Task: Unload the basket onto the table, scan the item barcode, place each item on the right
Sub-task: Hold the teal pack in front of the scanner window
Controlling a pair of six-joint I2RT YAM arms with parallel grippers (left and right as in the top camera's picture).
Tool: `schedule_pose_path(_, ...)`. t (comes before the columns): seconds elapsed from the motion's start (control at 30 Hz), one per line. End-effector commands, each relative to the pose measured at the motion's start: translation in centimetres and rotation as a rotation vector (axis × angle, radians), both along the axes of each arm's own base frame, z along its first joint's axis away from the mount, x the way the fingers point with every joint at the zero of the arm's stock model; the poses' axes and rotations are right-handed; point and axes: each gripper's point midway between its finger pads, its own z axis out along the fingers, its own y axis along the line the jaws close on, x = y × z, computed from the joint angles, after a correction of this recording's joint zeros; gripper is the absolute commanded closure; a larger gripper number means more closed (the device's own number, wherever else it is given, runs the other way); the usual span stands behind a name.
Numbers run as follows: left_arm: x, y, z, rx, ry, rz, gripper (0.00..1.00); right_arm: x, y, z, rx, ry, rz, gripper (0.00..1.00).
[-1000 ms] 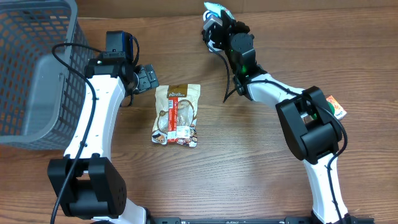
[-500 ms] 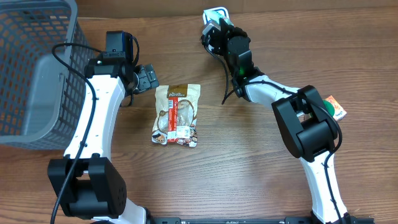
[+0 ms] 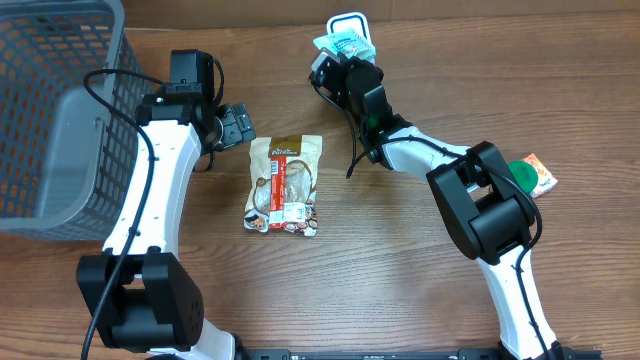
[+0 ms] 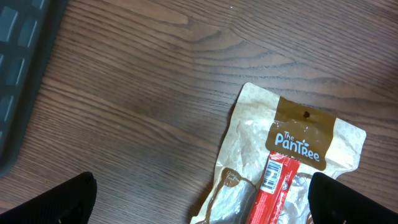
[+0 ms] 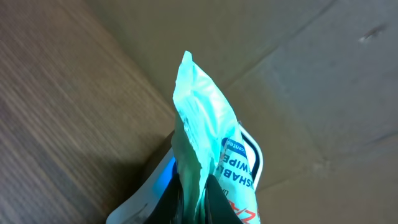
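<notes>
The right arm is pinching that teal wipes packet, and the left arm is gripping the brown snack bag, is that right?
Not quite. The left gripper is open and grips nothing; the brown snack bag lies flat on the table, apart from it, as the overhead view shows. The right gripper does pinch the teal wipes packet.

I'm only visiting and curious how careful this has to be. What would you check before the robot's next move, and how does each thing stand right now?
1. Grip: right gripper shut on the wipes pack: ok.
2. Held pack's code facing outward: cannot tell; no view shows one.
3. Free arm: left gripper open, holding nothing: ok.
4. Other item: snack bag lying flat, touched by neither gripper, barcode facing up: ok.
5. Scanner located: at the back edge of the table, by the wipes pack: ok.
</notes>
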Motion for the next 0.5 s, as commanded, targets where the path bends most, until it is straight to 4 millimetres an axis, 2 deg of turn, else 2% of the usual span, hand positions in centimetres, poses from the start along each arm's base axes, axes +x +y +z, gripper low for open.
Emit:
schedule_pose_path(0.0, 0.2, 0.3, 0.4, 0.017, -0.01, -0.002, 0.0, 0.2, -0.3, -0.2, 0.011, 0.02, -0.016, 0.96)
schedule_pose_path(0.2, 0.2, 0.3, 0.4, 0.017, -0.01, -0.002, 0.0, 0.3, -0.2, 0.4, 0.085, 0.019, -0.03, 0.97)
schedule_pose_path(0.3, 0.2, 0.3, 0.4, 0.017, -0.01, -0.002, 0.0, 0.3, -0.2, 1.7, 0.102, -0.001, -0.031, 0.97)
schedule_pose_path(0.47, 0.2, 0.3, 0.4, 0.018, -0.009, -0.002, 0.0, 0.2, -0.8, 7.7, 0.231, -0.05, -0.05, 0.97)
